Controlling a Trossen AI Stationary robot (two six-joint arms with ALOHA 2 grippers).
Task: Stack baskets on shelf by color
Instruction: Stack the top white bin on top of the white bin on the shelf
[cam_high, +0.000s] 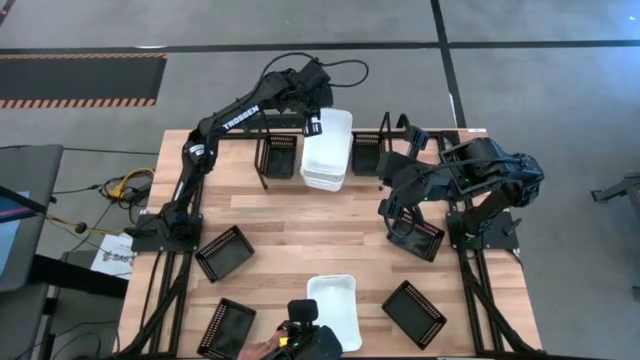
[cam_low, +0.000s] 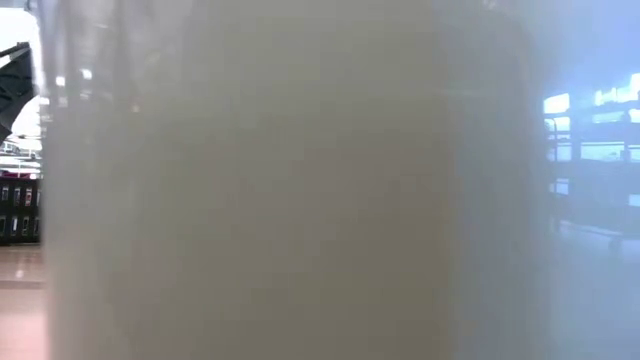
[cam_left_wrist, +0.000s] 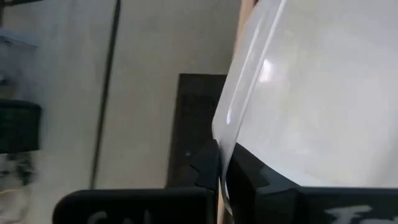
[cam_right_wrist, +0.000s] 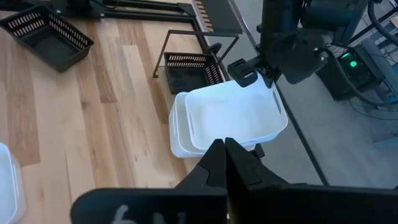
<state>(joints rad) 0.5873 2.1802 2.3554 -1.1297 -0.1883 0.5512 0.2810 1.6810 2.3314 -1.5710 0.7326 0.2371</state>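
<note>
Two white baskets sit nested on the shelf at the table's far middle, the upper one askew in the lower one. My left gripper is shut on the upper basket's rim. Black baskets stand in the shelf bays on either side. My right gripper is shut on nothing and hangs over the table's right side, above a loose black basket. A third white basket lies near the front edge; its wall fills the low view. My left gripper pinches the upper white basket's left long rim near its far end, with one finger on each side of the thin wall. The fingers come slanting down from the table's left. The basket's bottom rests in the lower white basket.
Loose black baskets lie on the wood at the left, front left and front right. A dark device stands at the front edge. Bare wood lies in the table's middle.
</note>
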